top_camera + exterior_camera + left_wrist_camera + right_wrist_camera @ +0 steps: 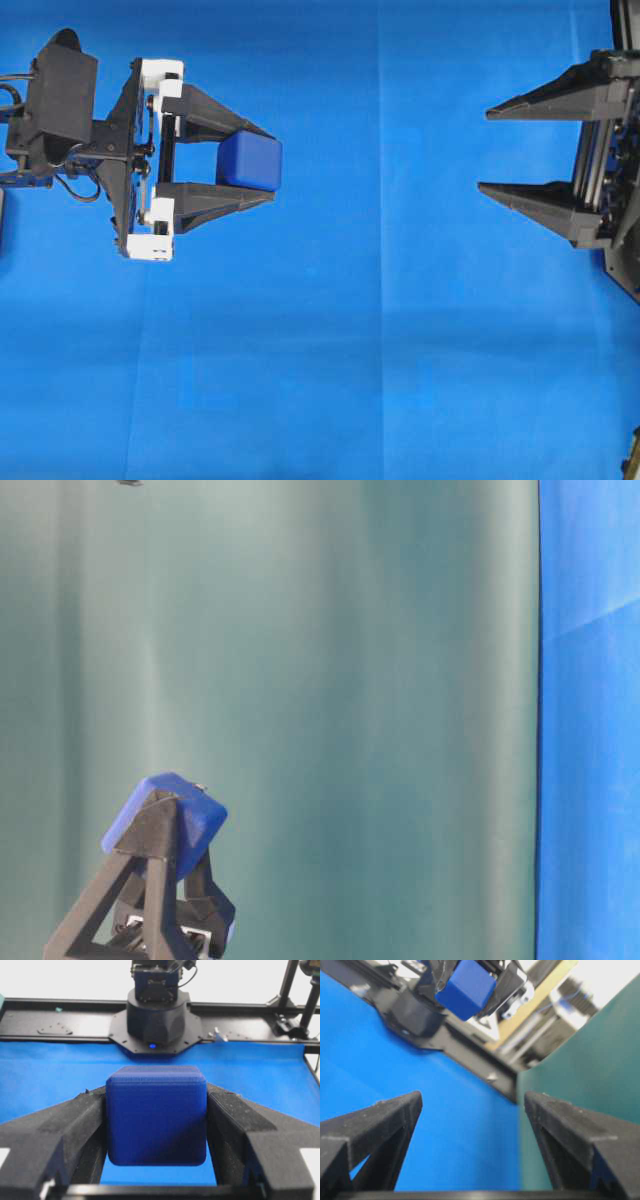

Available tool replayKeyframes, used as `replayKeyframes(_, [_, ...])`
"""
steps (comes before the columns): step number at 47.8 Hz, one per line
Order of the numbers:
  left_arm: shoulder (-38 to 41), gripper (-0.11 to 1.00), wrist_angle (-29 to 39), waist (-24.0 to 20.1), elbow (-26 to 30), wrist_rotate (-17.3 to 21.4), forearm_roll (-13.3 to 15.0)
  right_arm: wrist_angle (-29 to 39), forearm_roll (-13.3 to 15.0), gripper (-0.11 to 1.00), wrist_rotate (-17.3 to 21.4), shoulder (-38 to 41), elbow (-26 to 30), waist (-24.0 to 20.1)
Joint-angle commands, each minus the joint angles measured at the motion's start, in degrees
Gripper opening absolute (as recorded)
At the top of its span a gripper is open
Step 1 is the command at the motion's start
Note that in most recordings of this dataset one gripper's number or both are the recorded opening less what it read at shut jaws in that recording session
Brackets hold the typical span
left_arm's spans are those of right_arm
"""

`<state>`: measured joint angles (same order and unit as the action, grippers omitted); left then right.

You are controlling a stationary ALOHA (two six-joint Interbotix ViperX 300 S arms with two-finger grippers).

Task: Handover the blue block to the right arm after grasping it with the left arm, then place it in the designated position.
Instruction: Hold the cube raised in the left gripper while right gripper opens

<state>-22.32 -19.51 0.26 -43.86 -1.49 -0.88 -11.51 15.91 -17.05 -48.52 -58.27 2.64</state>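
The blue block point(249, 162) is a small dark-blue cube with rounded edges, pinched between the two black fingers of my left gripper point(262, 163), which is shut on it at the upper left of the overhead view. The left wrist view shows the blue block point(156, 1115) filling the gap, touching both fingers, lifted off the cloth. From table level the blue block point(170, 818) sits at the finger ends. The right arm's gripper point(484, 148) stands wide open and empty at the right edge, pointing left toward the block. Its wrist view shows the blue block point(466, 987) far ahead, between my left gripper's fingers.
A blue cloth point(350, 350) covers the table. A green backdrop point(350, 710) fills the table-level view. The right arm's black base point(156, 1020) stands at the far edge in the left wrist view, on a black frame rail point(55, 1022).
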Motion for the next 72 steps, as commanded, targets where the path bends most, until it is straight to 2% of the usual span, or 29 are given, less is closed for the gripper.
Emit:
replayKeyframes(1, [-1.0, 0.49, -0.6, -0.1, 0.6, 0.0, 0.1, -0.3, 1.8, 0.96, -2.8, 0.2, 1.6, 0.1])
replayKeyframes(15, [-1.0, 0.49, -0.7, -0.1, 0.6, 0.0, 0.1, 0.7, 7.3, 0.96, -14.9, 1.8, 1.4, 0.1])
replayKeyframes(25, [-1.0, 0.49, -0.7, -0.1, 0.7, 0.0, 0.2, 0.0, 8.3, 0.96, -18.9, 2.6, 1.5, 0.1])
replayKeyframes(35, [-1.0, 0.49, -0.8, -0.1, 0.6, 0.0, 0.2, -0.6, 11.9, 0.96, -23.3, 2.7, 1.5, 0.0])
replayKeyframes(72, [-1.0, 0.49, -0.8, -0.1, 0.6, 0.0, 0.2, -1.1, 12.4, 0.96, -23.8, 3.1, 1.5, 0.0])
